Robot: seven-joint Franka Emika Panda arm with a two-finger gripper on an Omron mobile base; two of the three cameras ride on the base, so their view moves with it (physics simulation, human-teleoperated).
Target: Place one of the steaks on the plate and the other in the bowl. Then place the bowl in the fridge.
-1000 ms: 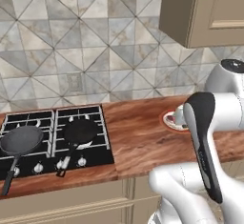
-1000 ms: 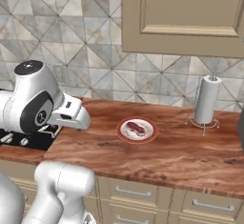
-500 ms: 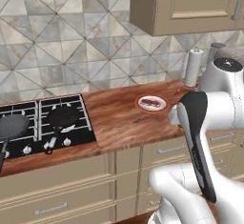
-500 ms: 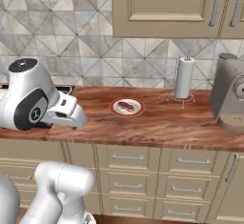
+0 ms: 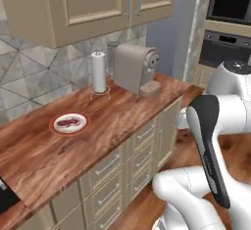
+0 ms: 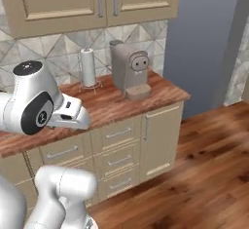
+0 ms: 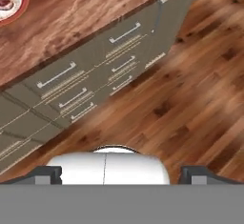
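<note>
Resting on plate (image 5: 69,123) on wooden worktop (image 5: 122,116), steak (image 5: 68,122) is seen; paper towel roll (image 5: 99,72) and coffee machine (image 5: 136,68) nearby. Claw (image 7: 121,173) spread wide, nothing held.

table (image 5: 122,121): plate (image 5: 69,123) with steak (image 5: 69,122) on it, left | paper towel roll (image 5: 99,72) behind | coffee machine (image 5: 136,68) right of roll | oven (image 5: 228,28) far right

Kitchen: wooden counter (image 5: 112,121), coffee machine (image 5: 136,69)
</note>
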